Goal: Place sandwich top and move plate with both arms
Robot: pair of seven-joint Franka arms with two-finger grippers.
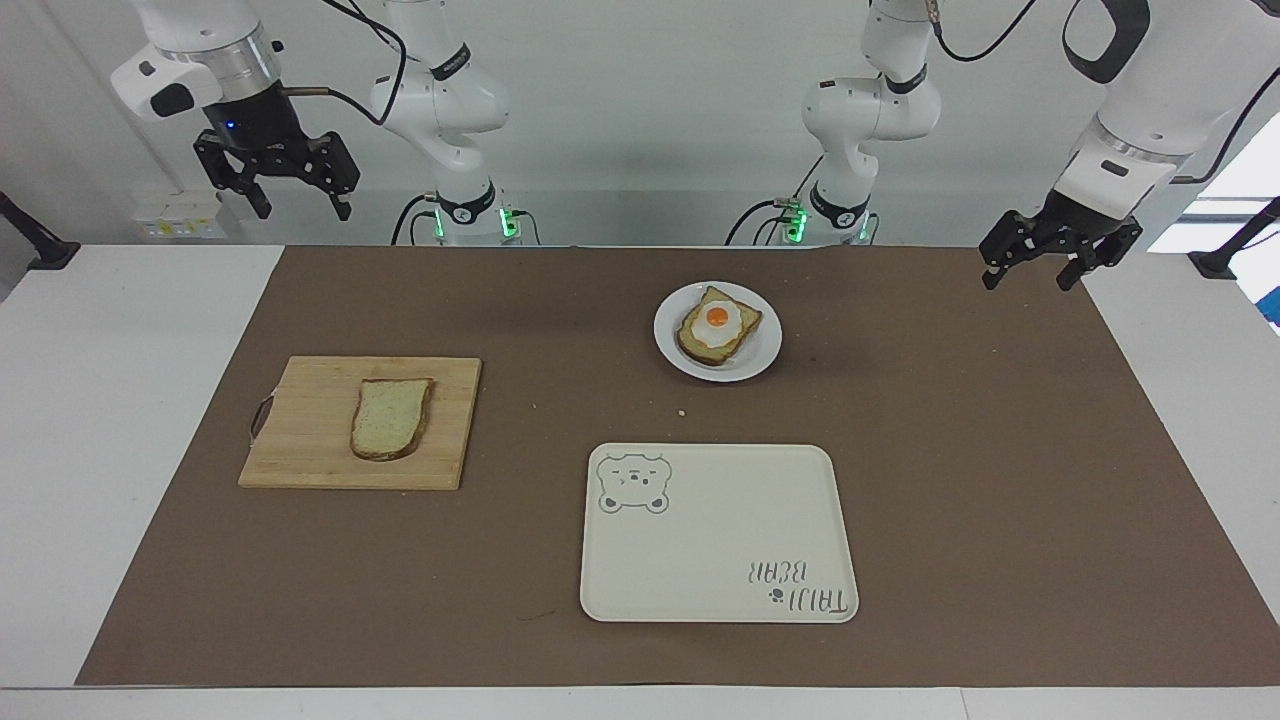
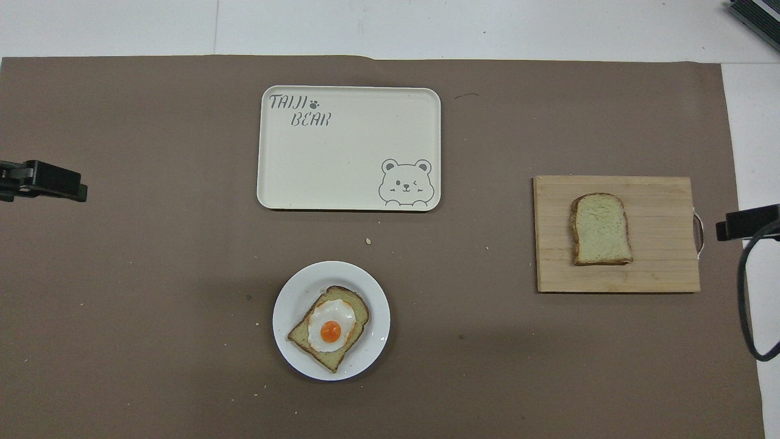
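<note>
Pale speckled bread slice (image 1: 391, 417) lying on wooden cutting board (image 1: 300, 440) near brown mat's right-arm edge; small round white plate (image 1: 765, 352) mid-mat; right gripper (image 1: 277, 172) and left gripper (image 1: 1050, 250) raised, fingers spread, empty

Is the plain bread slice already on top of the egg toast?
No: the sandwich top lies on the cutting board, apart from the plate holding the egg toast.
</note>
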